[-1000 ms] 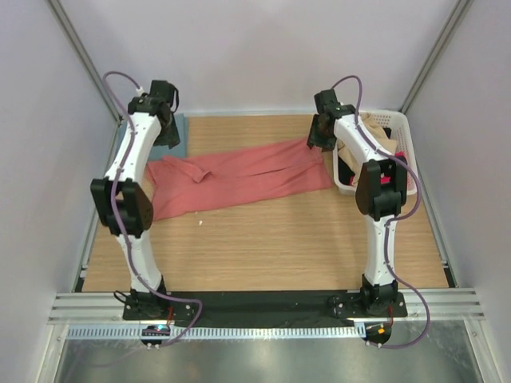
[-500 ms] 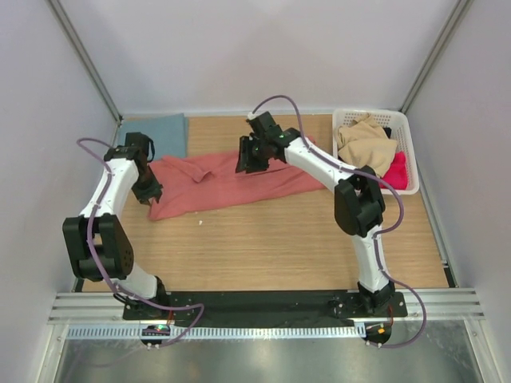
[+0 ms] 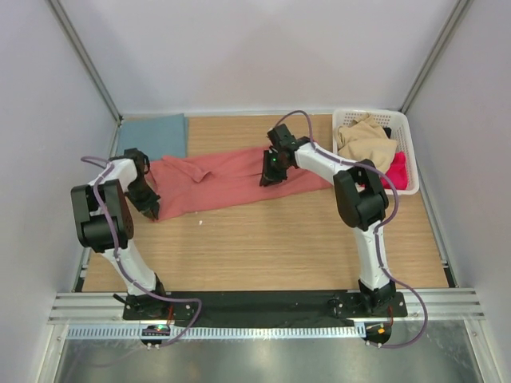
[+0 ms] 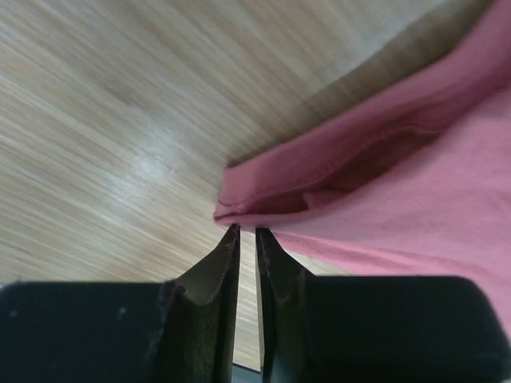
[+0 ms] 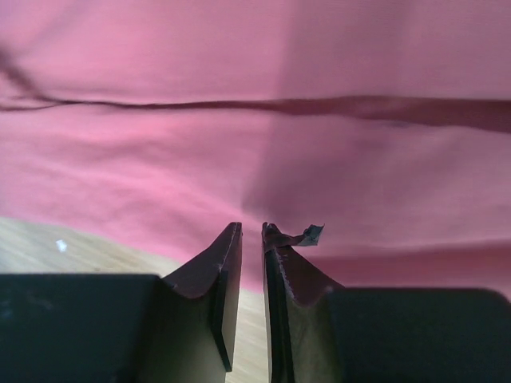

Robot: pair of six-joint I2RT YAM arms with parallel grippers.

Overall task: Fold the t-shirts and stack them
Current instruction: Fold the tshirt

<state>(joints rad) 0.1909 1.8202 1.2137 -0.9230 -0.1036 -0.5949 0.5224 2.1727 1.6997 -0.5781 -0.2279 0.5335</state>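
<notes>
The salmon-red t-shirt lies stretched out across the back of the table, folded lengthwise. My left gripper is at its near-left corner. In the left wrist view the jaws are drawn to a thin slit, with their tips on the corner hem of the red shirt. My right gripper is on the shirt's near edge at mid-length. Its jaws are almost together, tips pressed into the red cloth. The teal-blue t-shirt lies folded at the back left corner.
A white basket at the back right holds a beige cloth and a pink one. A white speck lies on the wood near the shirt. A torn scrap of tape hangs off my right fingertip.
The left arm swung from the back left down to the shirt's near-left corner. The right arm came from the basket to the shirt's middle. Both pairs of jaws narrowed.
</notes>
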